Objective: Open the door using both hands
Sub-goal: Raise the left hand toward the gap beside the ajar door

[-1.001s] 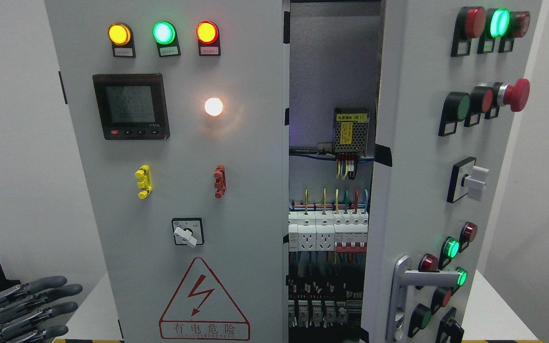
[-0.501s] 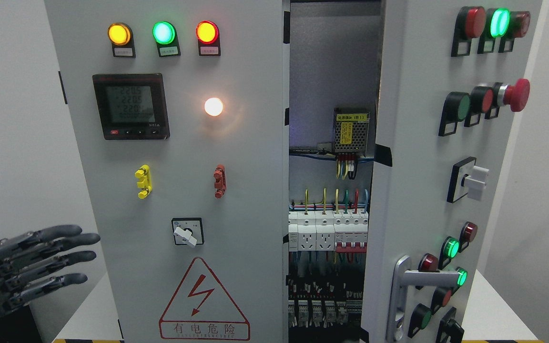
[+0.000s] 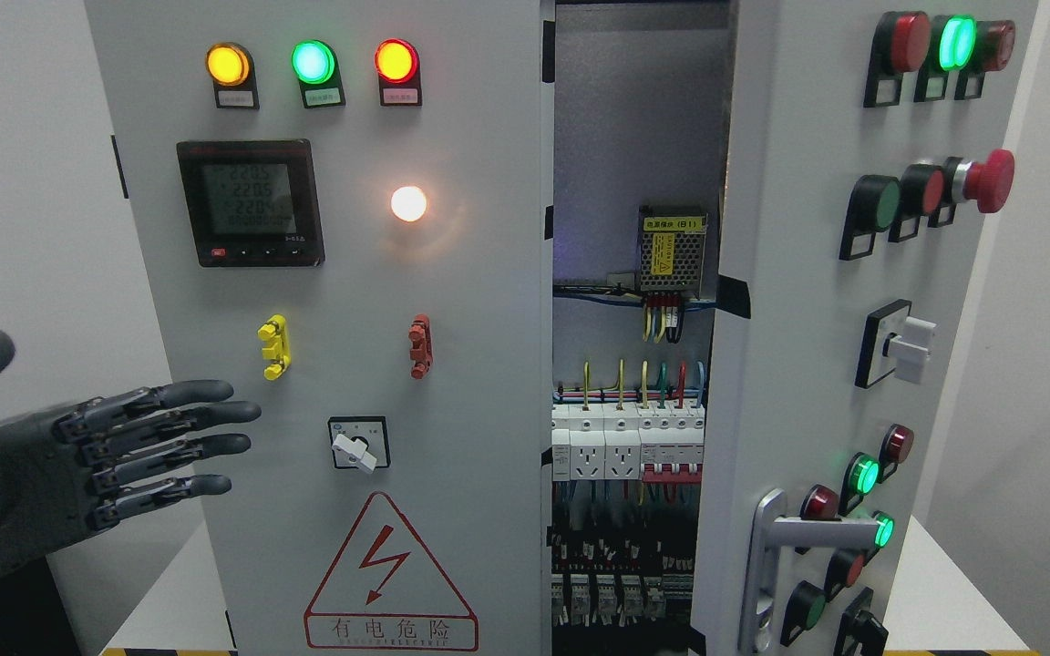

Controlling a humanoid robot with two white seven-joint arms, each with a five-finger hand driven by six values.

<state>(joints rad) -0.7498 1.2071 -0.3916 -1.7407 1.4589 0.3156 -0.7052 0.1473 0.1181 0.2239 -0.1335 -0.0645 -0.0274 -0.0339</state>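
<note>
Tall grey metal electrical cabinet [image 3: 452, 273]: right-hand grey door [image 3: 798, 364] already swung partly open, wiring exposed; left door [image 3: 352, 273] shut. Dark grey left hand [image 3: 78, 456] risen from the lower corner to beside the left door, fingers straight, spread, holding nothing. Probably reaching for that door next.

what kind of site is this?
Probably a lab or training mock-up, not a plant: an electrical cabinet stands on a white table by plain walls, its right door ajar, showing breakers.
</note>
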